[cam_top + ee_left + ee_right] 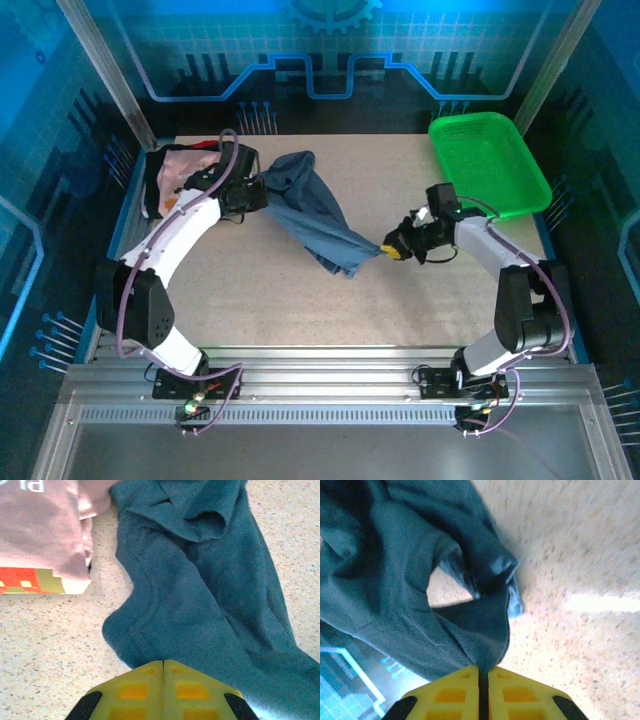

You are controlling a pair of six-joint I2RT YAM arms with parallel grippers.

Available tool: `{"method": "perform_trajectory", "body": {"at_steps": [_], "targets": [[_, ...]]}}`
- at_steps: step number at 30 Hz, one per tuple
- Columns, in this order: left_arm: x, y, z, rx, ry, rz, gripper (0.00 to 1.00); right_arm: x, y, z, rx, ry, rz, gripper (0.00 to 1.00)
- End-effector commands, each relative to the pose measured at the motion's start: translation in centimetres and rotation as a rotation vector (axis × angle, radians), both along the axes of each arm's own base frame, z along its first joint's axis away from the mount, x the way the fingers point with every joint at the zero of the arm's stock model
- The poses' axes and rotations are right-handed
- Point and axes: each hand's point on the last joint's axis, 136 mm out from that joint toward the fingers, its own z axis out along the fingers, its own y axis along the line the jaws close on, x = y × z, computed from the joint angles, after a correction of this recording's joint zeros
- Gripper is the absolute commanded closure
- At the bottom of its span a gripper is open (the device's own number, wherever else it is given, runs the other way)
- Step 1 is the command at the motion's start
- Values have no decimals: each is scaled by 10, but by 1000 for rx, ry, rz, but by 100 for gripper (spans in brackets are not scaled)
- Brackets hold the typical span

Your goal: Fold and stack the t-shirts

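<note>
The slate-blue t-shirt (315,215) stretches in a rumpled band across the table between my two grippers. My left gripper (262,193) is shut and empty above its left end, and the cloth (200,605) passes below the closed fingertips (163,662). My right gripper (385,250) is shut on the shirt's lower right corner and holds it off the table; the fabric (385,580) hangs bunched from the pinched jaws (484,669). The pale pink t-shirt (180,170) lies crumpled at the back left, its pixel print (30,580) facing up. Dark cloth (153,190) shows under its left edge.
A bright green mesh basket (490,165) sits at the back right corner, just behind the right arm. The speckled tabletop (300,300) is bare in front of the shirt. Blue walls close in the table's sides.
</note>
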Motion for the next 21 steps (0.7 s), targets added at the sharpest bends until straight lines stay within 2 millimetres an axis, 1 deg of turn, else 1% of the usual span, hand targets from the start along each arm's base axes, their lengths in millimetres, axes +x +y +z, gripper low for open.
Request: {"method": "perform_trajectory", "body": {"at_steps": [1,3,4,7,10,12,13,16,18,19,21], "targets": [[2,28,-9,72,32,7,100,-30,22,-9,-13,87,37,90],[-3,38,1,65,14,21,100,-42,41,-9,-14,98,70,90],[-7,43,9,55,-5,28,100,-47,51,-7,-15,95,86,90],[-26,62,34,54,-54,51,100,-63,80,7,-20,69,132,90],[-43,77,59,62,-98,55,100,-75,102,20,-22,43,161,90],[-51,82,65,70,-100,42,100,-80,114,25,-16,31,177,89],[-53,84,62,78,-92,33,100,-81,118,24,-21,31,187,89],[-53,90,42,88,-26,29,100,-80,127,12,-16,65,202,89],[-47,87,32,74,-3,20,100,-76,130,7,-23,67,224,88],[-41,86,22,71,16,20,100,-73,131,1,-34,78,235,88],[-30,92,-4,98,68,43,100,-66,137,-12,-17,110,263,87]]}}
